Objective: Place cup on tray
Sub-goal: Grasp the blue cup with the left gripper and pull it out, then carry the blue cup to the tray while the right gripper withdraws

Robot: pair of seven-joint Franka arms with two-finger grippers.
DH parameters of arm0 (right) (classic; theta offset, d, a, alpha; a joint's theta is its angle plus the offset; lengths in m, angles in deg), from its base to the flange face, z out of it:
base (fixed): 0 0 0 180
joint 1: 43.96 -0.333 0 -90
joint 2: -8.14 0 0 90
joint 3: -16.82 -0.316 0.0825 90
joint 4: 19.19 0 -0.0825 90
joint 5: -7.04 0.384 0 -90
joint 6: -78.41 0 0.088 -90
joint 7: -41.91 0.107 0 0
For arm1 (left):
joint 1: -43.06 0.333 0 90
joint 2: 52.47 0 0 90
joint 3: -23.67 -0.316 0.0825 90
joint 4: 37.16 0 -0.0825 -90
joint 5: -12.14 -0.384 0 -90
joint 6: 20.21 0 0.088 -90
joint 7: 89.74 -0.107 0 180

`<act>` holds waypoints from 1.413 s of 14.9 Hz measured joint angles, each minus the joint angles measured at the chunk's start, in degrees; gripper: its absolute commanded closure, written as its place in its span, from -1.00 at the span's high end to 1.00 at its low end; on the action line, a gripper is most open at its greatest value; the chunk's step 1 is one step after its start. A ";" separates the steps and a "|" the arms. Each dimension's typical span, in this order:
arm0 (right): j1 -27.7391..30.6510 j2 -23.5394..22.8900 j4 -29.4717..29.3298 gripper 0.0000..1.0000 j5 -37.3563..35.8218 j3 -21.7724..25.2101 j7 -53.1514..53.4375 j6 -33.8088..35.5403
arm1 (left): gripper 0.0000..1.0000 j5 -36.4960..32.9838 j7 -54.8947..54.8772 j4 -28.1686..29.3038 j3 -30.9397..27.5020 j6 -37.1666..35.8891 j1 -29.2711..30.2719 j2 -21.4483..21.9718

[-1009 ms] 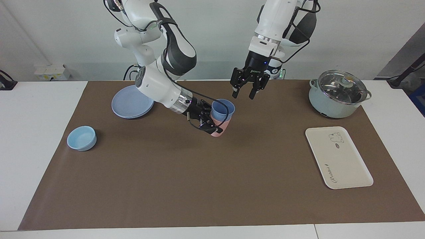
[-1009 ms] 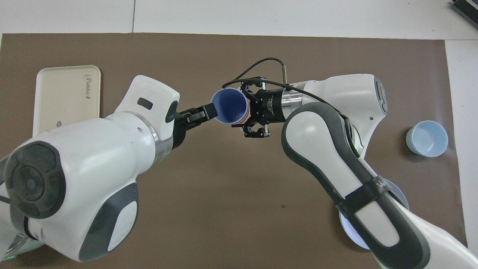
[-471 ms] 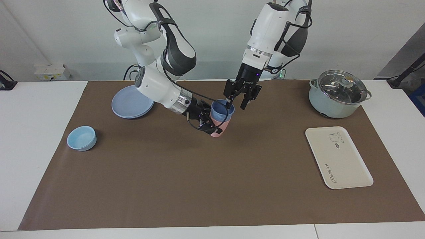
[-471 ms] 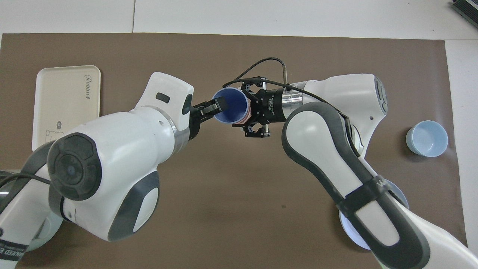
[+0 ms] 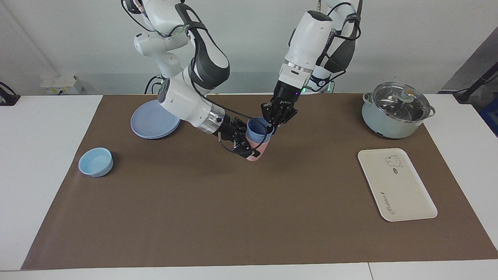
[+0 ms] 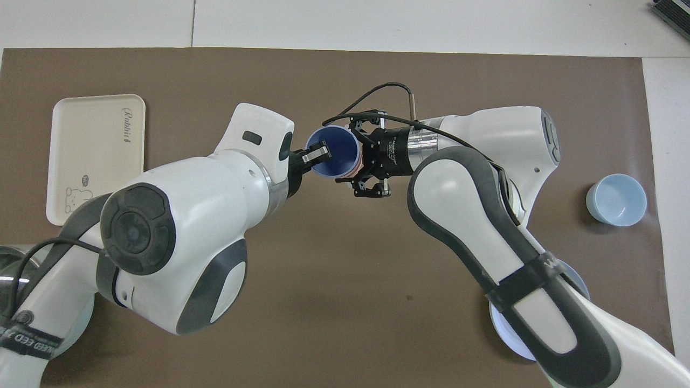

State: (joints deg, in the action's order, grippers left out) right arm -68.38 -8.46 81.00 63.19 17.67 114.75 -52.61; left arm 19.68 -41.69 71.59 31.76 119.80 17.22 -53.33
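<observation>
- Right gripper (image 5: pixel 242 143) comes in low and sideways from the right arm's end of the table, forearm angled down toward mid-mat. It is clamped on the pink cup (image 5: pixel 255 152), which tilts toward the left arm's end.
- Cup (image 5: pixel 257 130) sits nested in the pink cup, mouth up and tilted the same way, over the middle of the mat (image 5: pixel 233 202), well apart from the tray (image 5: pixel 404 194).
- Left gripper (image 5: pixel 274 118) points steeply down from a raised elbow, at the cup's rim on the side toward the left arm's end.
- Overhead view: one left finger (image 6: pixel 318 152) lies inside the cup's (image 6: pixel 337 159) mouth; the other is hidden outside the wall. Fingers look drawn together on the rim.
- Overhead view hides the pink cup but for a sliver at the cup's edge; the facing view shows its body.
- Tray lies at the left arm's end, near the pot (image 5: pixel 395 111).
- Plate (image 5: pixel 153 120) and bowl (image 5: pixel 95 161) lie at the right arm's end.
</observation>
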 measured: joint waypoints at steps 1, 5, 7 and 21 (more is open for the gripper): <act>0.04 0.00 -0.04 -1.00 0.00 0.01 0.00 -0.01 | -1.00 0.00 0.04 -0.28 -0.02 -0.25 -0.03 -0.01; 0.06 -0.01 -0.15 -1.00 0.00 0.00 0.00 -0.02 | -1.00 0.00 0.22 -5.93 -0.71 -7.93 0.00 0.09; 0.20 -0.01 -0.17 -1.00 0.00 0.04 0.00 -0.02 | -1.00 0.00 0.23 -10.42 -1.31 -14.87 0.14 0.61; 18.16 -1.99 1.62 -1.00 0.04 0.51 -0.28 8.86 | -1.00 1.95 -44.99 -5.12 -3.09 -23.20 36.26 3.35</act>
State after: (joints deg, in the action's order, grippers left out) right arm -50.21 -10.45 82.62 63.23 18.18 114.46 -43.74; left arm 21.63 -86.68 66.47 28.67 96.60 53.48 -49.98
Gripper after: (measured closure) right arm 0.189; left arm 0.947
